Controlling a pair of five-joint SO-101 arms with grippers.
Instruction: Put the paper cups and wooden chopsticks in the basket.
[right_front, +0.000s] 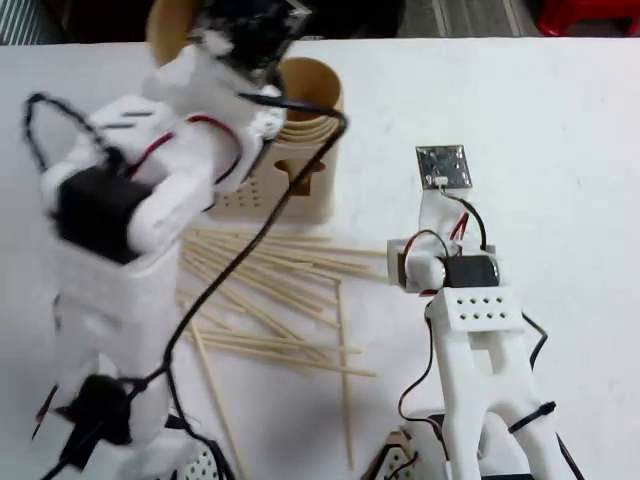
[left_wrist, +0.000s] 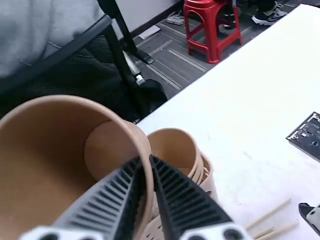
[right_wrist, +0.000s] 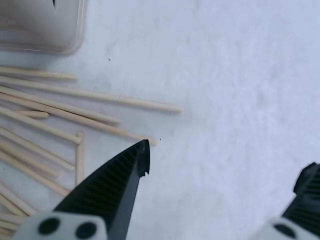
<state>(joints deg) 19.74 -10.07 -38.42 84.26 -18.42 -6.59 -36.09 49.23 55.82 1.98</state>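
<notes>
My left gripper (left_wrist: 147, 167) is shut on the rim of a brown paper cup (left_wrist: 50, 150), held tilted above the cream basket (right_front: 250, 190) at the back of the table. Another paper cup (left_wrist: 175, 147) stands nested in stacked cups inside the basket (left_wrist: 209, 182). Wooden chopsticks (right_front: 270, 290) lie scattered on the table in front of the basket. My right gripper (right_wrist: 225, 170) hangs open just above the table, beside the right-hand ends of the chopsticks (right_wrist: 90, 95), with nothing between its fingers. The basket's corner (right_wrist: 40, 25) lies beyond them.
The right arm (right_front: 470, 310) stands to the right of the chopstick pile, its small circuit board (right_front: 443, 166) facing up. Bare white table stretches right of it. A red stool (left_wrist: 212, 25) and a chair stand on the floor beyond the table's far edge.
</notes>
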